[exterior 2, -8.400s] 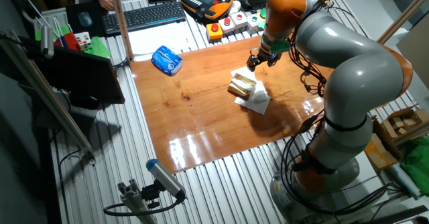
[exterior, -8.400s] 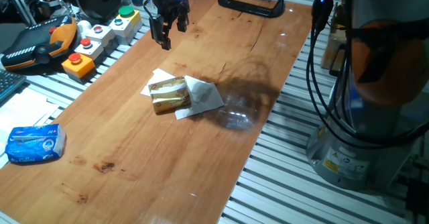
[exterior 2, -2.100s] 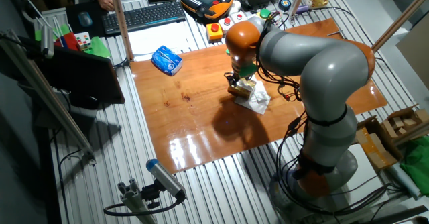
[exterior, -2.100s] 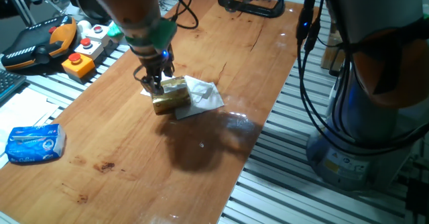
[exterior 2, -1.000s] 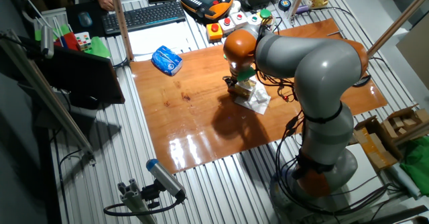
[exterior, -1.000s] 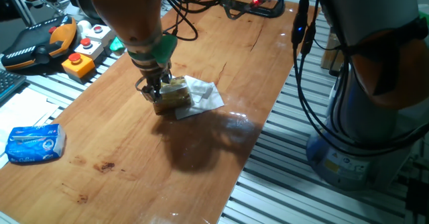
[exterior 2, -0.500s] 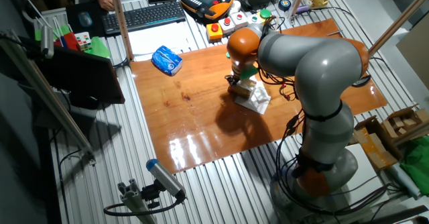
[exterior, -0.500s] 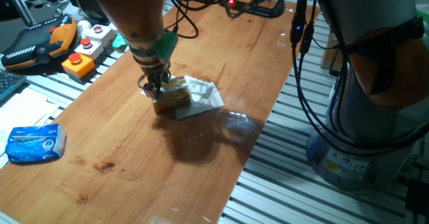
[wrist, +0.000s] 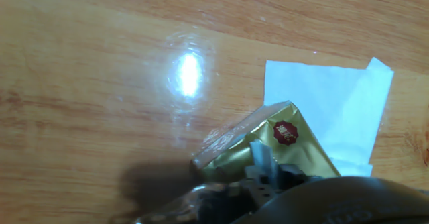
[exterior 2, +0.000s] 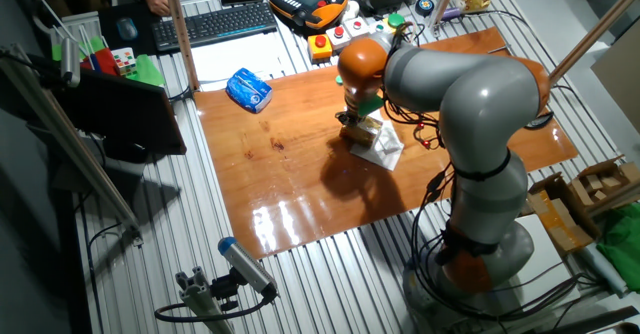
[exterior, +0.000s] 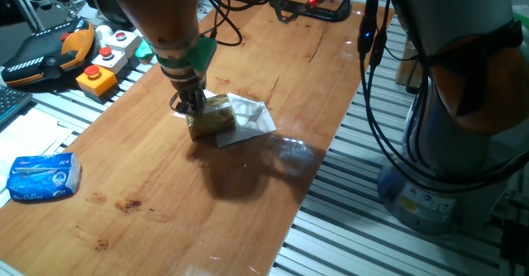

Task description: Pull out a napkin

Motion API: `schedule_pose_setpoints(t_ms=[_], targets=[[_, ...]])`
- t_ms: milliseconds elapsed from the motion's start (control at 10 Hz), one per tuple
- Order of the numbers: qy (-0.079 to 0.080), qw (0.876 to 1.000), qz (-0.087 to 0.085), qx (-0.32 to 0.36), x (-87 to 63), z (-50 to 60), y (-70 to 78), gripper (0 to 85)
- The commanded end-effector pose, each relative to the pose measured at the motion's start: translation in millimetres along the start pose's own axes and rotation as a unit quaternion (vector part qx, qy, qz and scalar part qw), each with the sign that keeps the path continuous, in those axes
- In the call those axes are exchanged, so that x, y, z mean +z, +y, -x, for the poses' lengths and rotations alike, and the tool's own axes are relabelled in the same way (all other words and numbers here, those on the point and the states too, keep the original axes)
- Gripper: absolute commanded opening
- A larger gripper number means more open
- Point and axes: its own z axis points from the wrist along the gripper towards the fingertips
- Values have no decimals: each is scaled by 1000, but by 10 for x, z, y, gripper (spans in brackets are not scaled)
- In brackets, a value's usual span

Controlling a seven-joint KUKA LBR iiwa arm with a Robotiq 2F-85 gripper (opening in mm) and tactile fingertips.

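A shiny gold foil pack (exterior: 215,117) lies on the wooden table (exterior: 273,61), on top of a white napkin (exterior: 253,119) that sticks out to its right. My gripper (exterior: 193,107) is down at the pack's left end, its fingers drawn close together on the foil. In the other fixed view the gripper (exterior 2: 350,121) sits at the pack (exterior 2: 367,130), with the napkin (exterior 2: 386,152) beside it. In the hand view a grey fingertip (wrist: 263,158) rests on the gold pack (wrist: 275,135), and the flat white napkin (wrist: 335,103) lies beyond. Any sheet between the fingers is hidden.
A blue-and-white tissue packet (exterior: 41,177) lies on the table's left end, also in the other fixed view (exterior 2: 248,89). A yellow box with a red button (exterior: 97,76) and a pendant (exterior: 45,53) stand at the far left. A black clamp (exterior: 310,3) sits at the back edge. A keyboard (exterior 2: 215,24) is behind.
The arm came down from above the table's far end onto the pack's left end. In the last second the fingers have drawn closer together.
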Motion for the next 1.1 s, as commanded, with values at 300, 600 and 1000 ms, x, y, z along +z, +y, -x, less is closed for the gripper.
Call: schedule_pose_setpoints(t_ms=[300, 600, 1000], targets=[[12, 1000, 12, 7, -122, 62, 74, 7], [24, 999, 32, 7, -266, 117, 51, 7], [52, 994, 98, 23, -486, 218, -65, 7]])
